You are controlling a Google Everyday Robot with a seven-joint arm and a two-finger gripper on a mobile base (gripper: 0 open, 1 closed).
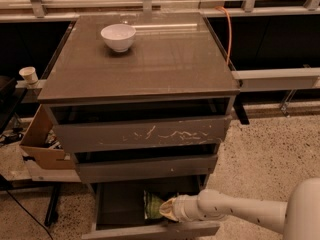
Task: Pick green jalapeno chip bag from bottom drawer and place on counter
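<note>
Crinkled shiny green jalapeno chip bag [152,205] right at the tip of the gripper [168,209], both down inside the open bottom drawer [120,204], dark flat floor stretching beyond the bag, glossy grey-brown counter [165,64] well above the gripper

We saw a glossy grey-brown counter [165,59] carrying a plain white bowl [118,36]. Below the counter, a grey drawer front [145,134] bore white scratches. Lowest under the counter, the dark-floored bottom drawer [117,204] held a shiny green chip bag [151,204] with pale markings. The cream-white gripper [167,210] was in that drawer, just beside it. An orange cable [229,34] ran behind the counter.
</note>
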